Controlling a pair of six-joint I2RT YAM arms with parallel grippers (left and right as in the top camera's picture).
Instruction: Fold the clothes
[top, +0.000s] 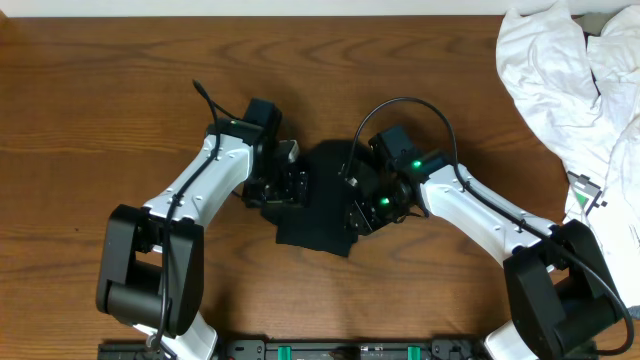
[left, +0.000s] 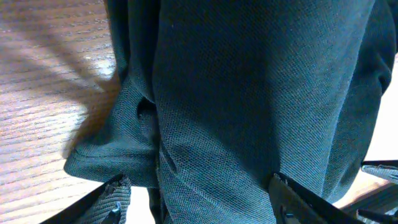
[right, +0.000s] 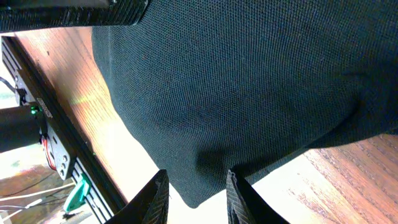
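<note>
"In the middle of the table (top: 120, 100), the clothes (top: 318, 195) are lying as a compact dark bundle between both arms. I am judging that we are working on a late fold."
"What are the tools doing?"
"The left gripper (left: 205, 202) is standing spread, straddling the cloth on its side. The right gripper (right: 196, 202) is showing a narrow gap at the hem, and I cannot tell whether it is nipping anything."
"And next?"
"I am thinking of closing the left on that edge and carrying it across low and evenly."
</note>
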